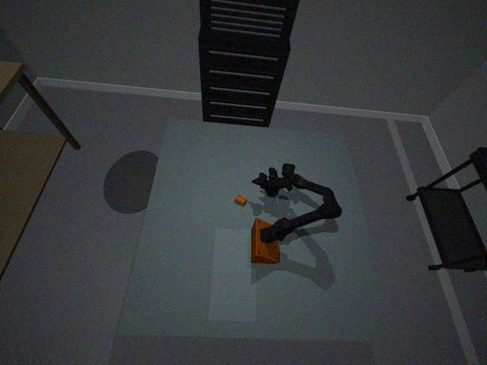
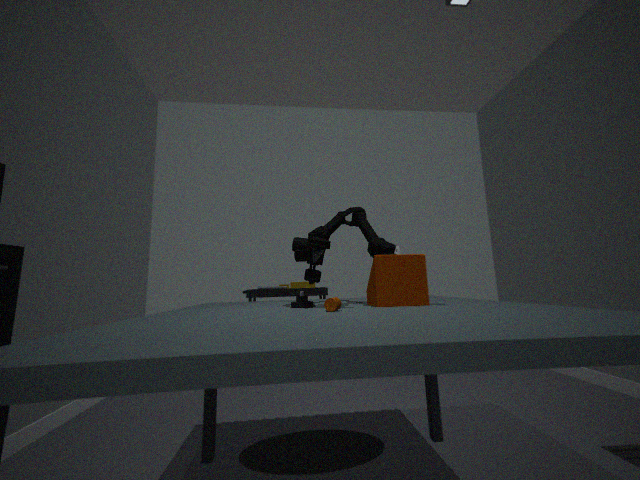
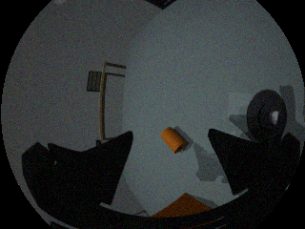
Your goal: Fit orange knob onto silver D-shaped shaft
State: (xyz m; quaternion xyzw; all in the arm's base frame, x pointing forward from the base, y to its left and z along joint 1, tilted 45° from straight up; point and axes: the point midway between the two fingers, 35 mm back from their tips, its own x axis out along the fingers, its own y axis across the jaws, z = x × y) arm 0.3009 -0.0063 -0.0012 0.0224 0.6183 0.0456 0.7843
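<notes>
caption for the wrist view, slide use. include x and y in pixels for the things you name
Open gripper (image 3: 172, 134) above the tabletop, orange knob (image 3: 173, 139) on its side, round pedestal (image 3: 257, 114) at right.

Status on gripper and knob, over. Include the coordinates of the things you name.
Gripper (image 1: 262, 179) (image 2: 312, 281) (image 3: 172, 134) open, nothing held. Orange knob (image 1: 240, 200) (image 2: 332, 304) (image 3: 173, 139) on its side on table, off pedestal (image 2: 302, 303) (image 3: 266, 114). No obstruction visible near knob.

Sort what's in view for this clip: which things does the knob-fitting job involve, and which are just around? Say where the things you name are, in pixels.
For the job:
- orange knob (image 1: 240, 200) (image 2: 332, 304) (image 3: 173, 139)
- round pedestal (image 2: 301, 304) (image 3: 260, 112) with its shaft
- arm's open pincer (image 1: 262, 179) (image 2: 312, 274) (image 3: 172, 134)

Just around:
- black drawer unit (image 1: 240, 66)
- wooden shelving (image 1: 51, 113) (image 3: 102, 107)
- yellow item (image 2: 301, 284)
</notes>
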